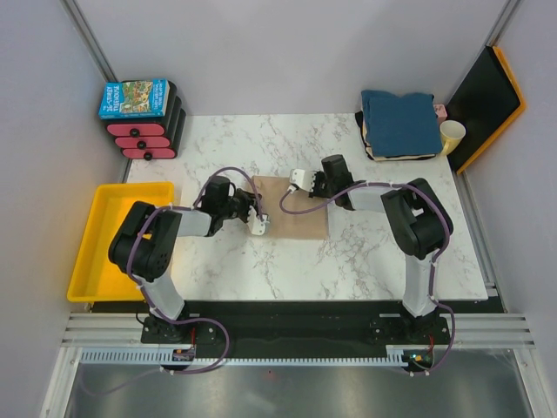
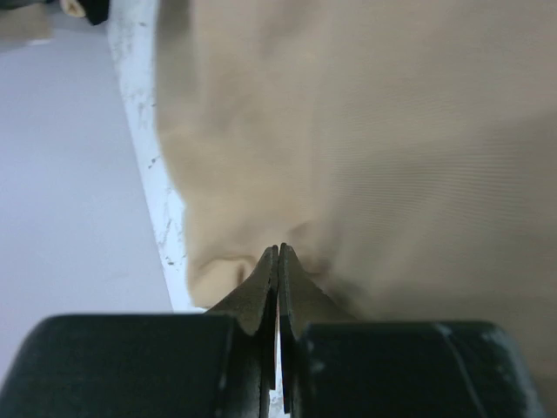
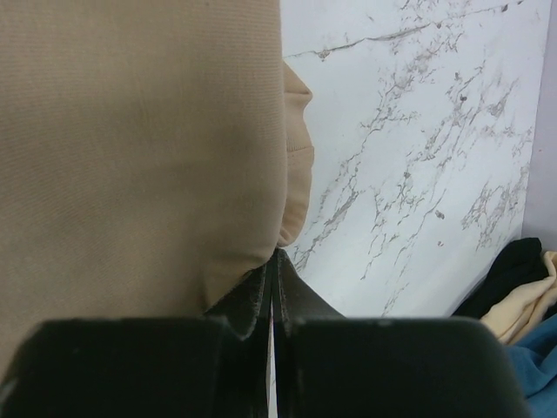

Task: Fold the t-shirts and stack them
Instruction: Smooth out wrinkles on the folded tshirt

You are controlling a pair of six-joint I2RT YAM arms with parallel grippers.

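A tan t-shirt [image 1: 294, 209], folded into a small rectangle, lies in the middle of the marble table [image 1: 365, 252]. My left gripper [image 1: 258, 223] sits at its far left corner. In the left wrist view the gripper [image 2: 280, 248] is shut, with the tan t-shirt [image 2: 392, 131] puckered at its tips. My right gripper [image 1: 301, 180] is at the far edge. It is shut [image 3: 277, 252] on a corner of the tan t-shirt [image 3: 130, 131]. A stack of folded t-shirts stands at the back right, a teal-blue one [image 1: 400, 122] on top of cream and dark ones [image 1: 376, 151].
A yellow tray [image 1: 109, 235] hangs off the table's left edge. A blue picture-covered box [image 1: 135, 97] rests on black and red drawers [image 1: 144, 132] at the back left. A pale yellow cup [image 1: 452, 135] and a black and orange board [image 1: 487, 96] are at the back right.
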